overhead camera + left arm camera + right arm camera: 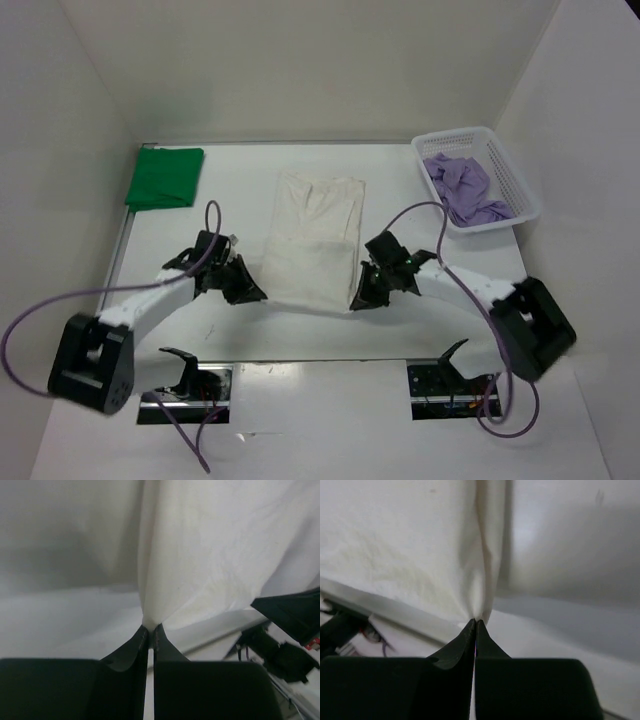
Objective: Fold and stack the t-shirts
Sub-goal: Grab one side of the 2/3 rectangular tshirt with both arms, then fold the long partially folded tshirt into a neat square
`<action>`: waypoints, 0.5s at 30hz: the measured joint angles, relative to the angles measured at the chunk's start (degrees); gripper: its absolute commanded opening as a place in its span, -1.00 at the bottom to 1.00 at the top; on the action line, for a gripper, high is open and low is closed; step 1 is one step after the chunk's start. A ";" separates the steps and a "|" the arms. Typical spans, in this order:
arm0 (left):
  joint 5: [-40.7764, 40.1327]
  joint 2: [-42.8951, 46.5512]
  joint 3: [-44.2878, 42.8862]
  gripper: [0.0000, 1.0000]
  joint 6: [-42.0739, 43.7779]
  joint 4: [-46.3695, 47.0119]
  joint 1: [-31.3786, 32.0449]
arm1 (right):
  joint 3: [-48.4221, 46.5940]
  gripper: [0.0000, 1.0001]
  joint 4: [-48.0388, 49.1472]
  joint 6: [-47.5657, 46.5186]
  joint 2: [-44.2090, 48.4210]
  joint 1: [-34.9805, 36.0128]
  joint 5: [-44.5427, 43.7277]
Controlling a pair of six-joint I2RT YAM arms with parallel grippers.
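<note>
Near edge: left tool (151, 628) and right tool (476, 623) are each clamping a near corner of the white shirt (312, 250), which is lying mid desk (240, 195). Far left, green shirt (163, 178) is sitting folded. Far right, purple shirt (463, 187) is lying bunched in basket (515, 175).

I see the white t-shirt (312, 240) lying flat mid-table (240, 190), folded lengthwise into a long panel. Its near end is wider, and both near corners are gathered to points (my wrist views show the cloth creasing there). The green t-shirt (164, 178) sits folded in a neat square at the far left corner. The lavender t-shirt (463, 187) lies crumpled in the basket (452, 135), far right.
</note>
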State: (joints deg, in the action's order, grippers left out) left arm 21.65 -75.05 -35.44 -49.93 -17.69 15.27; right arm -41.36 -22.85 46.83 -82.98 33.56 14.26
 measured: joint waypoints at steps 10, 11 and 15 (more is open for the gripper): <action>5.22 10.14 -10.78 -0.99 -2.21 -14.88 -0.20 | -11.28 -1.00 -12.37 -0.20 12.09 -6.69 3.23; 5.07 5.44 -15.21 -0.99 -1.75 -14.49 -0.76 | -14.38 -1.00 -12.31 -1.25 9.11 -8.22 3.10; 3.39 -12.11 -30.84 -0.99 -0.15 -9.29 -2.89 | -29.68 -1.00 -11.56 -5.95 -5.51 -14.14 2.82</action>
State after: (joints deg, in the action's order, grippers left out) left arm 25.04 -87.15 -66.28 -50.09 -26.98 12.38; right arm -71.05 -34.41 40.88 -88.49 19.42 17.08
